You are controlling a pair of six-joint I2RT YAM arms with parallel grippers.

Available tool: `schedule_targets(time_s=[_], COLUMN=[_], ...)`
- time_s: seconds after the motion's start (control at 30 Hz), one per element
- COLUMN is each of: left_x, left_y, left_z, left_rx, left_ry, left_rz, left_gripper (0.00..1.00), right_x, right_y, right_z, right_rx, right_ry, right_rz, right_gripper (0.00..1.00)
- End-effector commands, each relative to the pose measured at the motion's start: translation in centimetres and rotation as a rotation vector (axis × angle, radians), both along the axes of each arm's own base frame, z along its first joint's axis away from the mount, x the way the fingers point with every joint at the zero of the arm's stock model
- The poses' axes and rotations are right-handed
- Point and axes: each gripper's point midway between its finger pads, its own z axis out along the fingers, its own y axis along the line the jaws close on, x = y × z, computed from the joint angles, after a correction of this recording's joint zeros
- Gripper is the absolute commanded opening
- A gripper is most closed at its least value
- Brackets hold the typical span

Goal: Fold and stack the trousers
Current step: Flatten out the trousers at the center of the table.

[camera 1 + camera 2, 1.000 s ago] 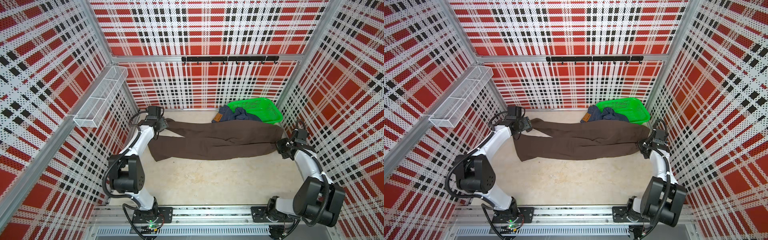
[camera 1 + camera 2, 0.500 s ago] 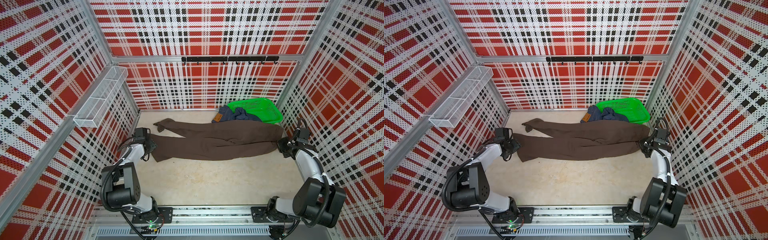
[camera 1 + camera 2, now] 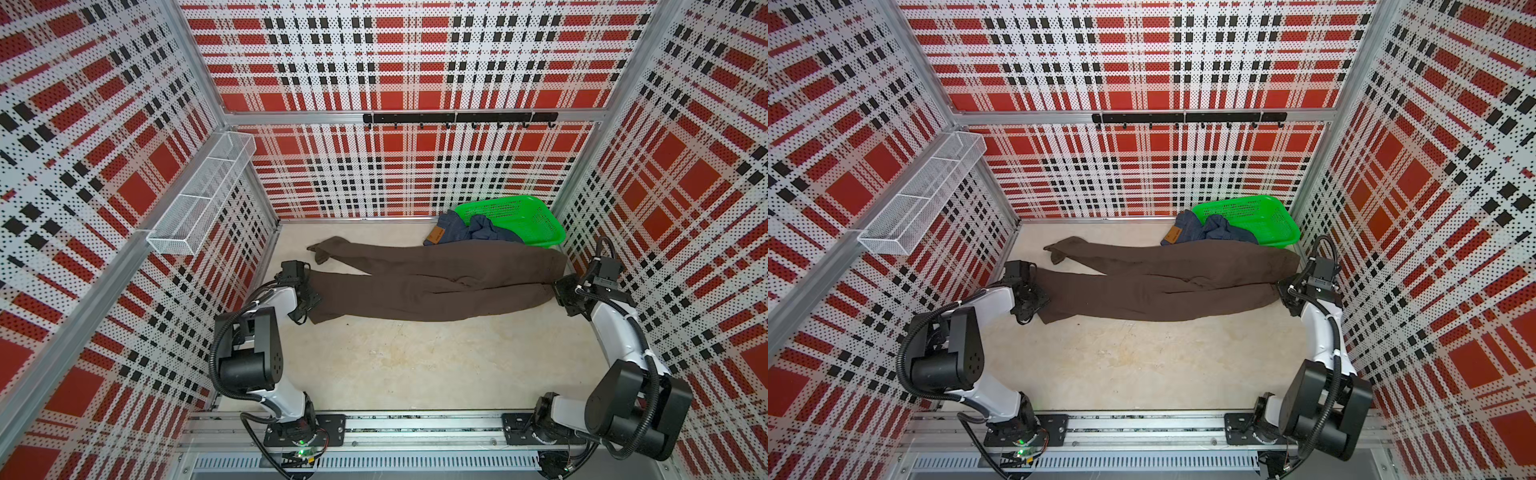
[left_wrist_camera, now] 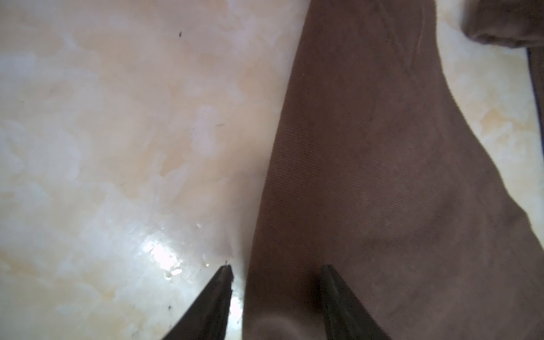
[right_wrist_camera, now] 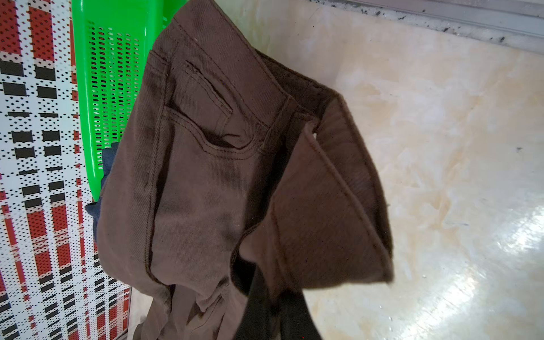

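The dark brown trousers (image 3: 436, 282) (image 3: 1163, 282) lie stretched across the floor in both top views, legs to the left, waist to the right. My left gripper (image 3: 309, 297) (image 3: 1038, 297) (image 4: 276, 269) sits low at the near leg's hem. Its jaws stand apart astride the fabric edge (image 4: 382, 176), and a strip of floor shows beside one finger. My right gripper (image 3: 561, 291) (image 3: 1285, 293) (image 5: 272, 290) is shut on the brown waistband (image 5: 323, 206) and holds it raised. The blue denim trousers (image 3: 478, 230) (image 3: 1212, 228) with a tan patch hang crumpled over the basket's rim.
A green plastic basket (image 3: 523, 216) (image 3: 1258, 214) (image 5: 112, 73) sits in the back right corner. A white wire shelf (image 3: 203, 195) hangs on the left wall and a black hook rail (image 3: 457, 118) on the back wall. Bare beige floor (image 3: 415, 361) lies in front of the trousers.
My left arm left the far leg's end at the back left and came forward to the near leg's hem, its jaws narrowing. The right arm barely moved.
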Motion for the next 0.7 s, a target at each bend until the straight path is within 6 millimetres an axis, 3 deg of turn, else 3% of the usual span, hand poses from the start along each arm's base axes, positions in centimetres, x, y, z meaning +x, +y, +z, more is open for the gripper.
schedule_targets(time_s=[0.0,0.23,0.3,0.4,0.47,0.53,0.6,0.67], left_x=[1.2,2.9,3.6,5.3,7.0,8.5,9.7,10.4], left_y=[0.0,-0.6,-0.9,-2.4,-5.1,-9.1,-15.1,-20.5], left_z=[0.9,1.9,3.1,6.6,9.3,11.5,12.5,11.9], left_rx=[0.022,0.050,0.077,0.149,0.199,0.244,0.271,0.283], left_ry=[-0.034,-0.050,-0.065,-0.096,-0.122,-0.132,-0.133,-0.111], left_rz=[-0.004,-0.030,-0.047,-0.098,-0.164,-0.246,-0.364,-0.472], left_gripper=[0.34,0.06,0.00,0.00,0.00,0.00,0.00,0.00], right_x=[-0.2,-0.4,-0.5,-0.7,-0.7,-0.8,-0.9,-1.0], right_y=[-0.5,-0.1,0.0,0.2,0.3,0.4,0.3,0.2], right_z=[0.9,0.7,0.7,0.9,1.1,1.2,1.4,1.5], right_rx=[-0.020,-0.014,-0.011,-0.007,-0.007,-0.010,-0.016,-0.021], right_ry=[-0.038,-0.041,-0.043,-0.055,-0.059,-0.059,-0.061,-0.056], right_rz=[-0.014,0.001,0.003,0.008,0.011,0.011,0.008,0.009], right_gripper=[0.00,0.00,0.00,0.00,0.00,0.00,0.00,0.00])
